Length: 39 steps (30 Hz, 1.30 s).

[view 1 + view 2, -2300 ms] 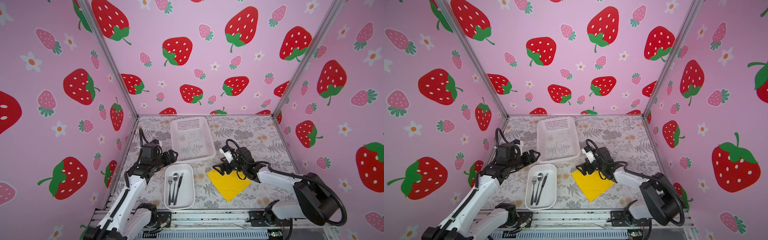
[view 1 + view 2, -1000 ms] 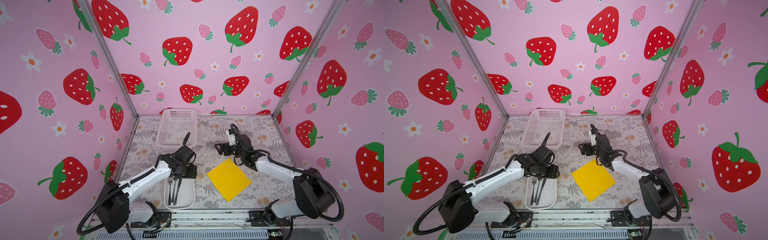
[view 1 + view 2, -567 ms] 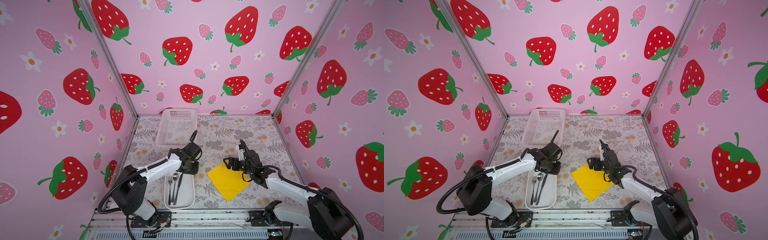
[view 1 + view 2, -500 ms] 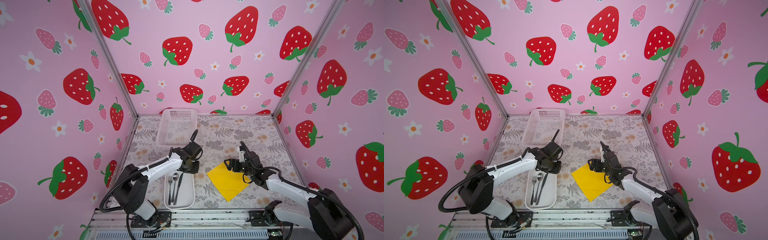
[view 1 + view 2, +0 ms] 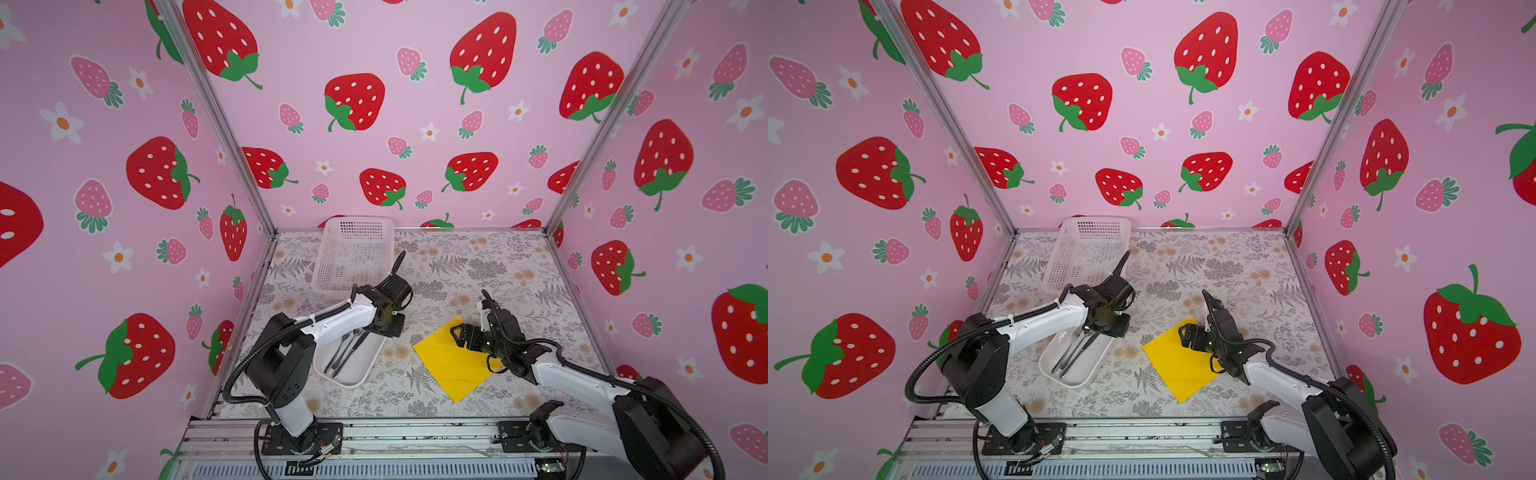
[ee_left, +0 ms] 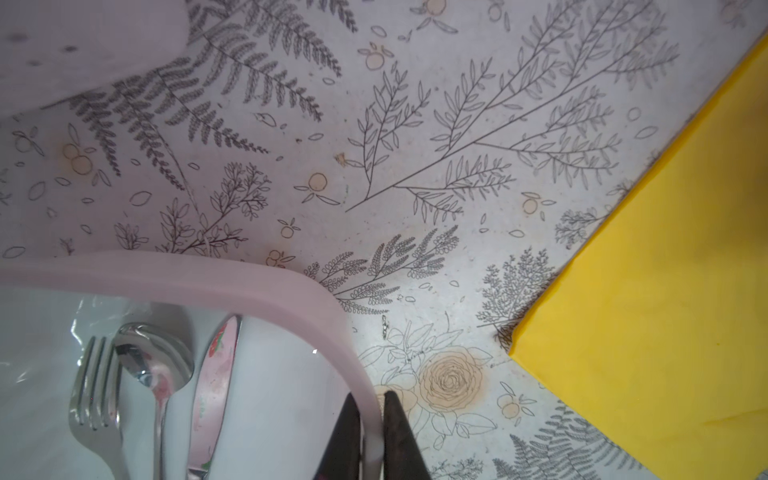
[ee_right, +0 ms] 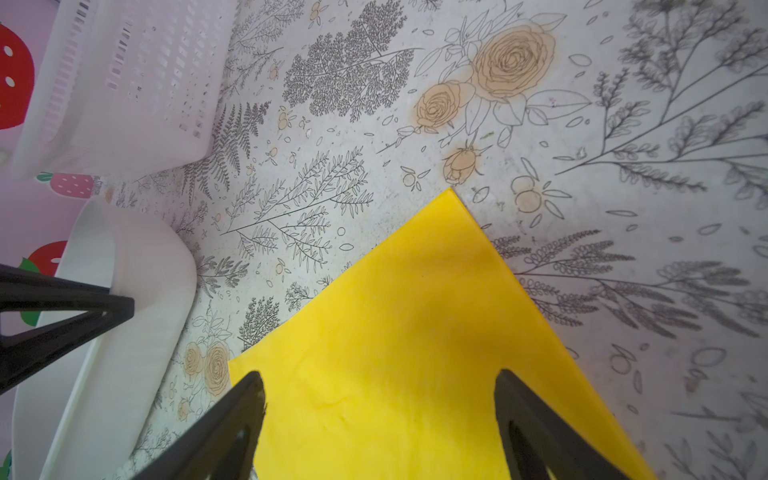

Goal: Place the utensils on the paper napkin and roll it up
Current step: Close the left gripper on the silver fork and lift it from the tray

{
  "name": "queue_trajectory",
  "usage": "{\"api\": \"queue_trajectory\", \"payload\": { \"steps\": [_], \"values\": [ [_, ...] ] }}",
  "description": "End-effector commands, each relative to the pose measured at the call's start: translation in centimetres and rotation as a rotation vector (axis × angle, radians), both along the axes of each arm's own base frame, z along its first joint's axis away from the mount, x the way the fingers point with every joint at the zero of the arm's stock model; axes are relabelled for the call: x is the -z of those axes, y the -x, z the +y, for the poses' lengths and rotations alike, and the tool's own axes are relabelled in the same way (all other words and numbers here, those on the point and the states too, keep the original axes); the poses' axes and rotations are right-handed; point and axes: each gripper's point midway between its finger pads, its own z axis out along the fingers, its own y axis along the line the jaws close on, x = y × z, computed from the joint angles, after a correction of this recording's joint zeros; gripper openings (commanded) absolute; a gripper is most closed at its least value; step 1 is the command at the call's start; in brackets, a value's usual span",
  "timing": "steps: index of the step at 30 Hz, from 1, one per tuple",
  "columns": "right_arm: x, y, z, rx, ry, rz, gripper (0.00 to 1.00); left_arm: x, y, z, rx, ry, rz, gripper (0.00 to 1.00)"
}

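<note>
the left gripper [image 6: 371,397] has its jaws nearly shut, pinching the thin rim of the tray [image 6: 249,270] by a corner. the utensils [image 6: 153,374] lie side by side inside it, none yet on the napkin [image 7: 395,332], which lies flat near the tray, not touching. the right gripper [image 7: 379,376] hovers over the napkin, jaws wide and empty. the step looks like shifting the tray on the table to reposition it — keep the pinch firm, drag slowly so nothing slides out, and let the right gripper pin the paper. half a second ago the tray lay straight; now it sits skewed, far end swung toward the napkin, and the left jaws have closed.
</note>
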Motion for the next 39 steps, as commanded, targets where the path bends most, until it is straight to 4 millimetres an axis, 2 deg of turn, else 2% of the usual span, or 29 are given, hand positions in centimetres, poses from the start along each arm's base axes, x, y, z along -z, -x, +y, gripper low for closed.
{"api": "queue_trajectory", "payload": {
  "steps": [1, 6, 8, 13, 17, 20, 23, 27, 32, 35, 39],
  "values": [
    [-0.2, 0.2, 1.1, -0.051, -0.028, 0.018, 0.88, -0.6, -1.6, 0.9, -0.018, -0.021, -0.019, 0.14],
    [0.6, 1.5, 3.3, -0.186, -0.062, 0.095, 0.80, -0.9, -2.5, 0.5, -0.044, 0.033, -0.026, 0.14],
    [1.1, 1.8, 3.8, -0.207, -0.054, 0.119, 0.73, -0.9, -2.8, 0.4, -0.057, 0.040, -0.027, 0.15],
    [3.1, 1.6, 3.3, -0.167, 0.004, 0.178, 0.67, -1.4, -3.2, 0.2, -0.077, 0.071, -0.031, 0.19],
    [4.2, 0.8, 2.8, -0.103, 0.048, 0.199, 0.65, -3.1, -2.7, -0.4, -0.070, 0.141, -0.051, 0.30],
    [5.3, -0.5, 1.8, 0.006, 0.084, 0.216, 0.62, -4.6, -2.2, -0.2, -0.078, 0.178, -0.087, 0.36],
    [5.9, -1.6, 2.3, 0.064, 0.056, 0.233, 0.61, -5.9, -1.9, 0.8, -0.095, 0.182, -0.133, 0.38],
    [5.8, -3.3, 4.9, 0.007, 0.016, 0.228, 0.60, -6.8, -1.1, 2.7, -0.131, 0.185, -0.170, 0.39],
    [6.0, -4.6, 6.9, -0.102, 0.065, 0.234, 0.61, -6.3, -0.1, 5.7, -0.200, 0.200, -0.148, 0.39],
    [4.6, -4.8, 8.0, -0.159, 0.036, 0.216, 0.64, -5.4, 0.6, 7.3, -0.237, 0.200, -0.117, 0.39],
    [-0.8, -5.1, 9.6, -0.235, -0.061, 0.092, 0.69, -3.8, 1.5, 8.8, -0.261, 0.175, -0.063, 0.38]
  ]
}}
